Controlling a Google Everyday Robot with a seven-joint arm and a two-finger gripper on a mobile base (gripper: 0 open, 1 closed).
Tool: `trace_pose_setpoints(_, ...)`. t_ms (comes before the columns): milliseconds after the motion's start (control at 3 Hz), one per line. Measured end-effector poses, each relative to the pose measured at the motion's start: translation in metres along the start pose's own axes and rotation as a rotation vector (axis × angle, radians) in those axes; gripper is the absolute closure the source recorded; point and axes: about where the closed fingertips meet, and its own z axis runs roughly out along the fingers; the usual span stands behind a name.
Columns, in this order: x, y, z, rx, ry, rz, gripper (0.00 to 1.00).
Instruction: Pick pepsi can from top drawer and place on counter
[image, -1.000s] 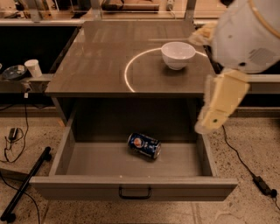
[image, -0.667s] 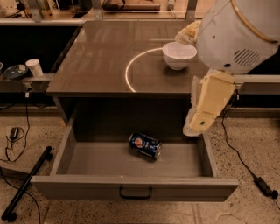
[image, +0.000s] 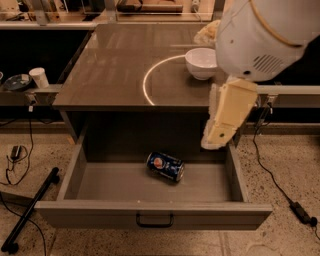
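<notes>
Hanging over the right side of the open top drawer (image: 150, 212), the robot's gripper (image: 216, 141) is a pale cream block pointing down and a bit left. Its tip is about level w/ the drawer's back right corner and not yet down inside, and I can't tell from here whether it's open or shut. The pepsi can (image: 165, 166) lies on its side on the drawer floor, approx. centre, w/ the logo end to the left and a silver end to the right-front. It's well apart from all four walls and from the gripper. Above, the arm's big white housing (image: 260, 35) sits over the right-hand corner of the counter (image: 120, 65), just beside a white bowl (image: 201, 62). My read is that the step in hand is the reach down to the can. To do it well, the gripper should shift left and slightly toward the drawer front until it's directly over the can. The wrist should then turn so the grasp closes across the round body, not along its length. A can on its side will prob. roll if nudged, so the descent wants to be straight and slow, w/ no sideways brush. Watch the drawer's right wall and the counter's front edge, b/c lowering the arm may bring the housing close to the bowl. The bare counter left of the bowl, inside the pale arc, looks a good spot for the placing later.
</notes>
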Motion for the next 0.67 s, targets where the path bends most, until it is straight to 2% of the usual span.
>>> trace_pose_setpoints(333,-0.0010,-0.0263,0.0366,0.023,0.028,-0.044,0.00)
trace_pose_setpoints(667,-0.0033,-0.0255,0.0331,0.037,0.026,-0.043,0.00)
